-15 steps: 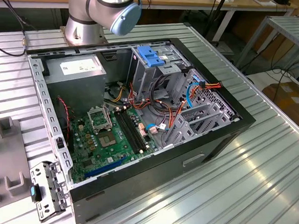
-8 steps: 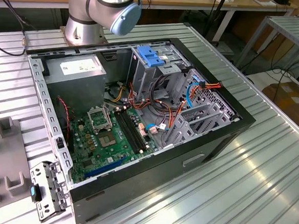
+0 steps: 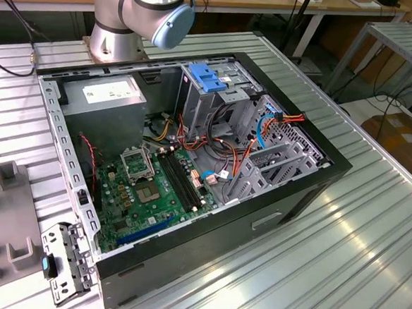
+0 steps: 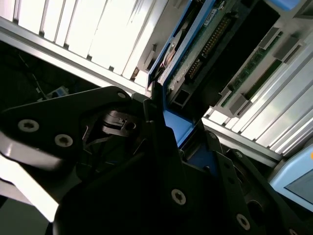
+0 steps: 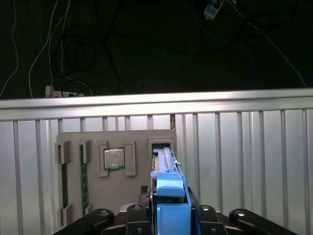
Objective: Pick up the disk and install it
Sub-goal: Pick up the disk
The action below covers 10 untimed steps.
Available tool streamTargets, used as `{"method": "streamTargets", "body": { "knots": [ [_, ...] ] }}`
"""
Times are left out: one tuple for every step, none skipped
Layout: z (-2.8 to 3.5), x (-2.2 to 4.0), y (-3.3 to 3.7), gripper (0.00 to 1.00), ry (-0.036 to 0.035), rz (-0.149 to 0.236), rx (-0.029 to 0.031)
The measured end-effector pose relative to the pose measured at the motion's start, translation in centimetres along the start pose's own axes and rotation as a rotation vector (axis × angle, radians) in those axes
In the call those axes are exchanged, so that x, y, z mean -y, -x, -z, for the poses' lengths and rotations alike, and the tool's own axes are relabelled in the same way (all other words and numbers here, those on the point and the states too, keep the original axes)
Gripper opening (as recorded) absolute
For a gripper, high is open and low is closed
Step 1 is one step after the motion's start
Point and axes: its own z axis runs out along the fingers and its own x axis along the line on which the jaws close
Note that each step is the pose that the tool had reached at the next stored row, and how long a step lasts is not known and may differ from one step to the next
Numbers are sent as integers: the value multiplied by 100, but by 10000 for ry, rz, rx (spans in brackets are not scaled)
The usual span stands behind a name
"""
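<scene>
Pincer [image 5: 168, 218]: nearest the lens in both wrist views. You have it closed narrow on the disk, with a black finger [image 5: 138, 211] tight against each side of the blue part.
Disk [image 5: 166, 160]: held on edge and running straight away from the pincer over the grey tray. In the second wrist view its green circuit-board face and a row of connector pins show past the fingers.
Blue rail [image 5: 170, 195]: the part of the disk inside your grip. It shows as a blue block in the first wrist view.
Disk's far end: it sits at the open slot [image 5: 160, 145] in the tray. You cannot tell from here whether it touches the slot or hangs just clear.
Grey tray [image 5: 134, 191]: flat on the tabletop, with several pockets. A square silver chip [image 5: 115, 159] lies in one, well to the side of the disk. A thin green strip [image 5: 83, 182] stands in a narrow pocket further over.
Tabletop [image 5: 244, 171]: ribbed aluminium slats. Past its edge are a dark floor and loose cables [image 5: 83, 54].
Computer case [image 3: 333, 163]: in the exterior view, open side up on the tabletop, with the green mainboard [image 3: 154, 186] on its floor.
Inside the case: a grey box [image 3: 107, 94] with a white sticker sits at the back towards the exterior view's left. A tall metal cage with a blue latch [image 3: 208, 78] stands beside it, and red and orange wires run between them.
Arm [image 3: 142, 8]: its base stands behind the case.
</scene>
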Motion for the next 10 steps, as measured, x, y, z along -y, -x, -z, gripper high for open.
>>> {"method": "streamTargets", "body": {
  "knots": [
    [12, 0, 0, 37, 0, 1, 5],
    [24, 0, 0, 37, -1, 0, 9],
    [32, 0, 0, 37, 0, 0, 11],
    [38, 0, 0, 37, 1, 0, 10],
    [43, 0, 0, 37, 1, 0, 10],
    [47, 0, 0, 37, 1, 0, 11],
    [51, 0, 0, 37, 1, 0, 11],
    [56, 0, 0, 37, 1, 0, 12],
    [61, 0, 0, 37, 1, 0, 13],
    [73, 0, 0, 37, 1, 0, 14]
  ]
}}
